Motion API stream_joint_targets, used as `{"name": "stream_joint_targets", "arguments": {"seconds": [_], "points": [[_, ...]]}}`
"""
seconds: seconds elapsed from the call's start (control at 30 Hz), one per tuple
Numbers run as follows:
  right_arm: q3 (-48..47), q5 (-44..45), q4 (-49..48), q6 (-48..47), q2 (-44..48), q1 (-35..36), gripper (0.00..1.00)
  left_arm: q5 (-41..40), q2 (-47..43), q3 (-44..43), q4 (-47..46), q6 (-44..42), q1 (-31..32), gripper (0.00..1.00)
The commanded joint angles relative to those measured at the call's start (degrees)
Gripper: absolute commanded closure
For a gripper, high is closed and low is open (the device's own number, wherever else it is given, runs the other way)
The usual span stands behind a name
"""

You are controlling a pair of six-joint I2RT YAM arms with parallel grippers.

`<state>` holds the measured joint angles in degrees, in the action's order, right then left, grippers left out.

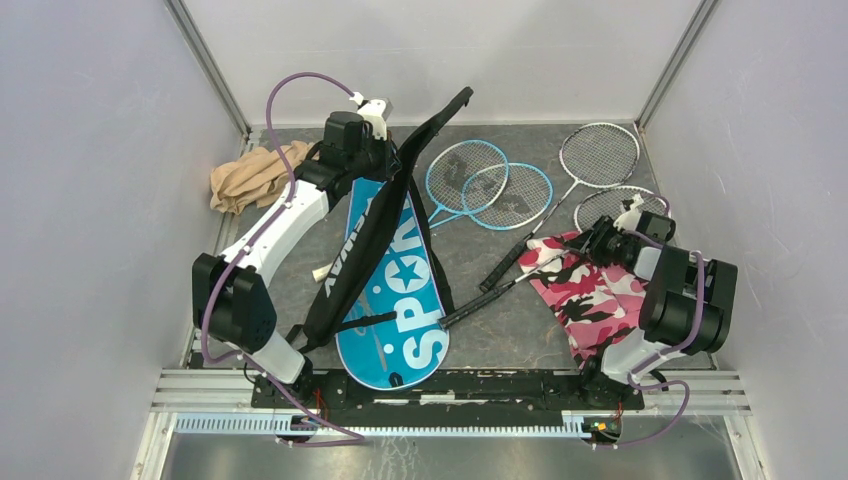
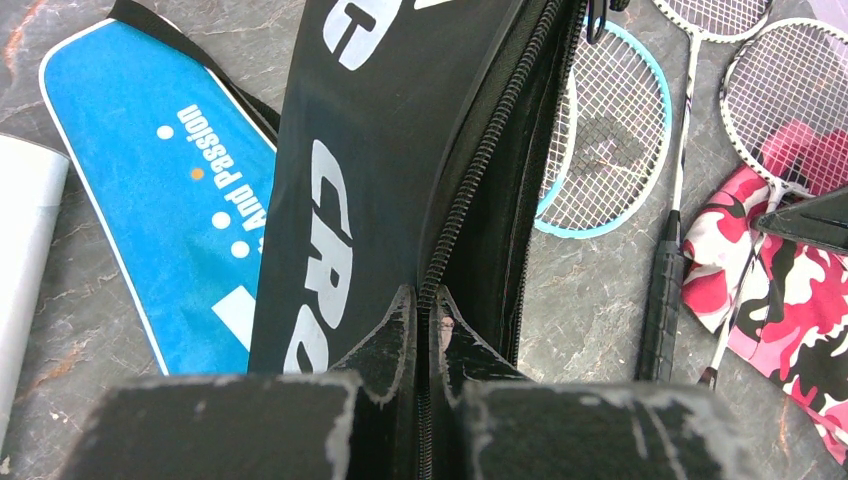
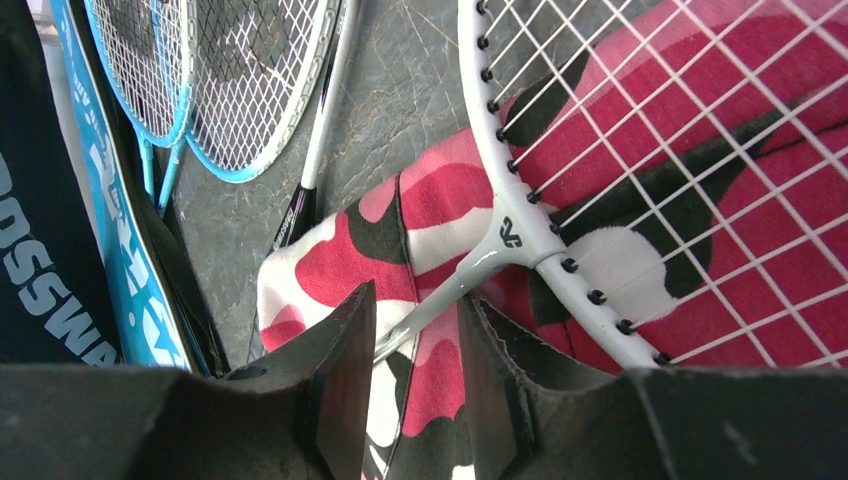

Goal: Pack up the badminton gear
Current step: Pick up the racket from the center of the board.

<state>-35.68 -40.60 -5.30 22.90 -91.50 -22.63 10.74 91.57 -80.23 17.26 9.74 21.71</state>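
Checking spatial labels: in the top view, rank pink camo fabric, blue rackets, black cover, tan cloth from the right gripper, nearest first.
1. pink camo fabric, beneath the right gripper
2. blue rackets, middle back
3. black cover, left of centre
4. tan cloth, far left

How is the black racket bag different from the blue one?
The black cover says CROSSWAY; the blue cover says SPORT. The black cover is pinched by the left gripper and propped up on edge; the blue cover lies flat beneath it. Both are racket-shaped.
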Motion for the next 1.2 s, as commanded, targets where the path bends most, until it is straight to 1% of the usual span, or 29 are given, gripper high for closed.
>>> {"name": "stream_joint_targets", "arguments": {"seconds": [0.0, 0.13, 0.4, 0.5, 0.67, 0.97, 1.1, 1.17], "points": [[-0.1, 0.5, -5.0, 2.4, -2.4, -0.3, 0.59, 1.5, 0.4, -0.3, -3.9, 0.1, 0.0, 0.98], [0.2, 0.1, -7.4, 4.6, -3.2, -0.3, 0.65, 1.7, 0.4, -0.5, -3.9, 0.2, 0.0, 0.98], [-1.2, -1.5, -8.7, 8.7, -1.7, -0.9, 0.84, 1.2, 0.2, -0.5, -3.8, -0.3, 0.0, 0.98], [-2.9, -2.0, -6.5, 8.9, 0.0, -0.9, 0.91, -0.2, 0.1, -0.8, -3.7, -0.3, 0.0, 0.98], [-5.6, -1.5, 1.0, 5.9, 3.3, -0.9, 1.00, -4.2, 0.3, -1.6, -3.6, 0.4, 0.0, 0.98], [-8.8, -4.5, 4.2, 5.7, 7.6, -0.6, 1.00, -6.5, 1.6, -4.2, -3.5, 5.4, 0.0, 0.98], [-12.2, -7.7, 5.2, 5.3, 8.3, 2.3, 1.00, -7.3, 2.5, -4.2, -4.2, 10.0, 0.0, 0.98], [-14.5, -9.6, 7.9, 4.6, 8.1, 5.1, 1.00, -7.8, 3.3, -4.7, -4.3, 12.6, 0.0, 0.98]]}}
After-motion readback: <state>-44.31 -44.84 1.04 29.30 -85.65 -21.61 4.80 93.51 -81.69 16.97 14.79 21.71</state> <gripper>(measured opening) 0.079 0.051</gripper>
